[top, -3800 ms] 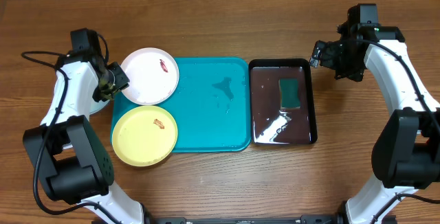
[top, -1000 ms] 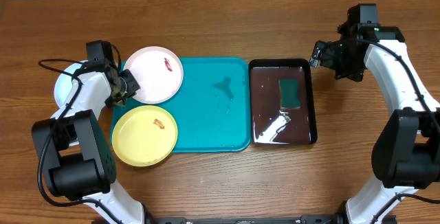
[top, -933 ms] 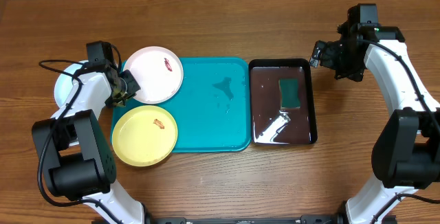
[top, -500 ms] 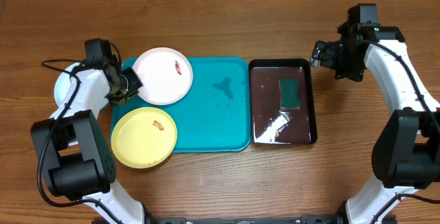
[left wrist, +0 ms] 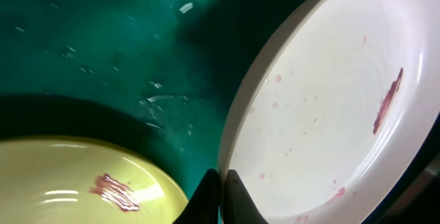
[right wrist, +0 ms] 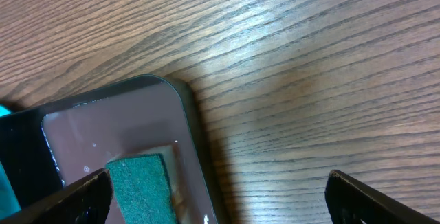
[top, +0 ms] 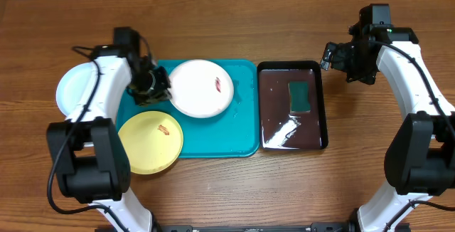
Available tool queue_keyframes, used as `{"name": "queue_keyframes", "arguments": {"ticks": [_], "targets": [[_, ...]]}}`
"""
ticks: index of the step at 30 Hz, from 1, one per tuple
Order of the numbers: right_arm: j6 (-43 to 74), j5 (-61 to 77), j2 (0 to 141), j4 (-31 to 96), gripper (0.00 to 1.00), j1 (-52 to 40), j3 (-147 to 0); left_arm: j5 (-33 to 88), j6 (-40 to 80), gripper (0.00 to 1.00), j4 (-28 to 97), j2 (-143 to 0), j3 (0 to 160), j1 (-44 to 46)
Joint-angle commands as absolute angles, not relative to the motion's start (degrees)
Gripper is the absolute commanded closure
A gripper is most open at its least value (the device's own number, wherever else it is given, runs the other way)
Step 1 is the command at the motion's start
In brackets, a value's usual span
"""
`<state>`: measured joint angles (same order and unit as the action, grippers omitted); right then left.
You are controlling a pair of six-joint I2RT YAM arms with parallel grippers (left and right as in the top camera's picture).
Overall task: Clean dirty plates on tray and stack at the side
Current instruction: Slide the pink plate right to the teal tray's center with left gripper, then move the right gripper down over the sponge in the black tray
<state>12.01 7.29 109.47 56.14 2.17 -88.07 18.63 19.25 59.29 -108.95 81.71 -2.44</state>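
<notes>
- Yellow plate (top: 150,141): nearest, at the near-left corner of the turquoise tray (top: 213,136), overlapping its near rim. It has a red-brown smear (top: 164,129) near the centre.
- Tray: mid-table, its floor wet and bare on the near-right side.
- White plate (top: 202,88): over the tray's far half, approx. centre, with a red streak on its right side. Just apart from the yellow plate.
- L gripper (top: 158,88): pinched tight on the white plate's left rim. In the wrist view the fingers (left wrist: 218,196) meet on the edge. Can't tell whether the plate is lifted or resting.
- Bluish-white plate (top: 73,93): off the tray, on the table (top: 213,196) to the left, partly hidden by the L arm.
- Black tray (top: 325,111): just right of the turquoise one and holding liquid. A green sponge (top: 300,95) lies in its far half.
- R gripper (top: 328,55): jaws spread wide w/ nothing between them, above the black tray's far-right corner.
</notes>
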Motion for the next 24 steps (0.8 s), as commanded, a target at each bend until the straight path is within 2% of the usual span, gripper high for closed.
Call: {"name": "queue_keyframes", "arguments": {"ticks": [1, 10, 17, 18, 20, 22, 24], "targets": [[12.2, 7.6, 109.4, 55.8, 0.0, 2.3, -88.9, 16.2, 18.0, 0.96, 60.5, -109.4, 81.7, 1.2], [12.2, 7.6, 109.4, 55.9, 0.0, 2.3, -88.9, 11.9, 23.5, 0.96, 59.8, -109.4, 79.2, 7.9], [12.2, 7.6, 109.4, 55.9, 0.0, 2.3, -88.9, 11.6, 24.9, 0.95, 56.8, -109.4, 75.0, 9.6], [12.2, 7.6, 109.4, 55.9, 0.0, 2.3, -88.9, 11.6, 24.9, 0.86, 56.8, -109.4, 74.8, 9.6], [12.2, 7.6, 109.4, 55.9, 0.0, 2.3, -88.9, 11.4, 24.8, 0.59, 56.8, -109.4, 74.7, 9.4], [12.2, 7.6, 109.4, 55.9, 0.0, 2.3, -88.9, 11.4, 24.3, 0.54, 55.5, -109.4, 74.8, 9.0], [12.2, 7.6, 109.4, 55.9, 0.0, 2.3, -88.9, 11.5, 23.7, 0.55, 54.5, -109.4, 75.0, 8.4]]}}
